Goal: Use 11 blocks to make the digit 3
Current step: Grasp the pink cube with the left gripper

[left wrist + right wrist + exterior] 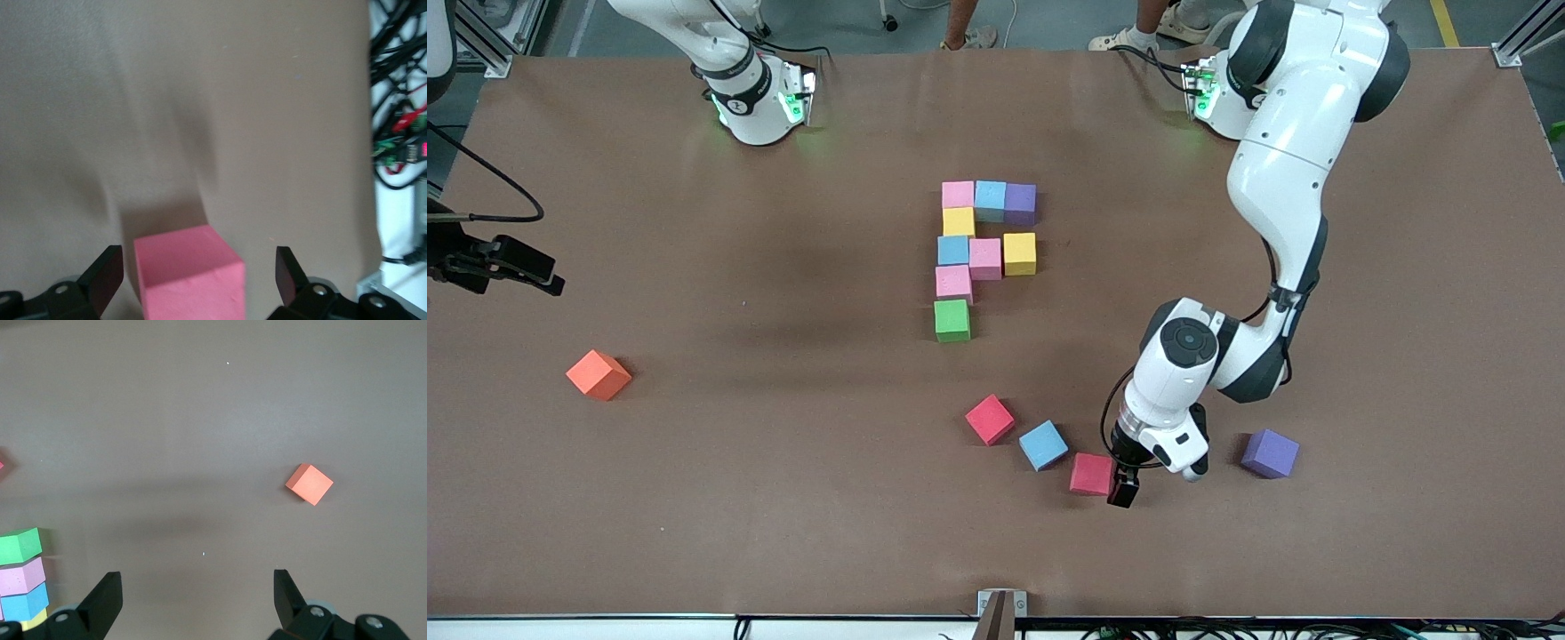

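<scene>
Brown table [694, 498]. Left arm [1280, 178] reaches down, left gripper [197, 280] open around a red block [1092, 474], fingers [107, 277] not touching it. Right gripper [197, 603] open, waiting at the right arm's table end, holding nothing. Unfinished digit 3 [983, 244] mid-table: nine touching blocks, green block [951, 320] nearest the camera. Loose blocks nearer the camera: second red block [990, 419], blue block [1043, 445], purple block [1270, 453]. Orange cube [599, 374] well apart.

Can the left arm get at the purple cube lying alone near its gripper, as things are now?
Probably yes: the lone purple cube sits apart from others, beside the open left gripper.
</scene>
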